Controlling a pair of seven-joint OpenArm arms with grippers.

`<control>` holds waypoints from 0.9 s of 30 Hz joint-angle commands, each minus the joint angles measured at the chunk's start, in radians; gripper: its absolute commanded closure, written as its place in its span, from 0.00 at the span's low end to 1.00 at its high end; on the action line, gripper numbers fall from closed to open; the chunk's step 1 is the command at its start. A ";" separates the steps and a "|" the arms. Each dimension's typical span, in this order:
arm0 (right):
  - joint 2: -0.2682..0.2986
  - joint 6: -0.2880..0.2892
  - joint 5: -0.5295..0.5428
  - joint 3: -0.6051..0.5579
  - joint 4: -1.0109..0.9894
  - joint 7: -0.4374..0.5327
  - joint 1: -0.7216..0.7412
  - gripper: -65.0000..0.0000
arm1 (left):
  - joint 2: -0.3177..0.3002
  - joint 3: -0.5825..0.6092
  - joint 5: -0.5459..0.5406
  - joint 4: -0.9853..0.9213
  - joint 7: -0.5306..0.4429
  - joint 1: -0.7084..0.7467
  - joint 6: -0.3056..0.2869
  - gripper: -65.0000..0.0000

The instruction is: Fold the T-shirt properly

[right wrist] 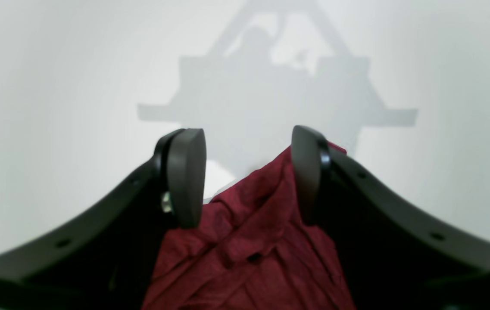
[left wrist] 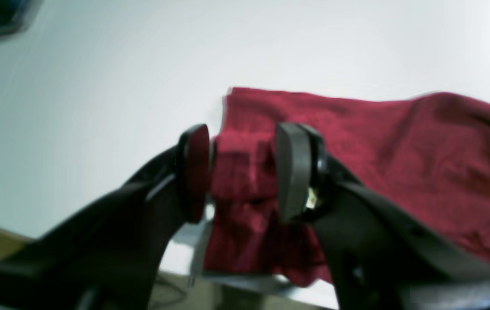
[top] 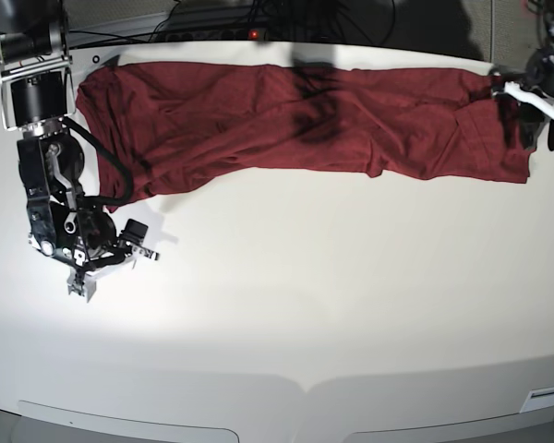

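The maroon T-shirt (top: 295, 120) lies stretched in a long wrinkled band along the table's far edge. My left gripper (left wrist: 242, 172) is at its right end (top: 538, 125). The gap between its pads is empty, and the gripper is part open above the T-shirt (left wrist: 240, 168). My right gripper (right wrist: 248, 176) is open. In the right wrist view, T-shirt fabric (right wrist: 249, 249) lies below and between its fingers without touching the pads. In the base view this gripper (top: 120, 251) is just in front of the T-shirt's left end.
The white table (top: 305, 305) stretches toward the near edge. Black cables (top: 212, 23) run along the far edge behind the T-shirt. Both arm bases stand at the far corners. In the left wrist view the T-shirt lies near the table's edge (left wrist: 236, 277).
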 commanded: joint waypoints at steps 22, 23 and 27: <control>0.016 0.004 0.001 0.008 0.015 -0.029 0.024 0.51 | -0.215 -0.030 -0.561 -0.774 0.317 -0.303 -0.469 0.62; 0.016 0.004 0.001 0.008 0.015 -0.028 0.024 0.51 | -0.215 -0.028 -0.589 -0.780 0.351 -0.306 -0.469 0.62; 0.016 0.004 0.001 0.008 0.015 -0.028 0.024 0.51 | -0.215 -0.007 -0.679 -0.780 0.422 -0.307 -0.469 0.62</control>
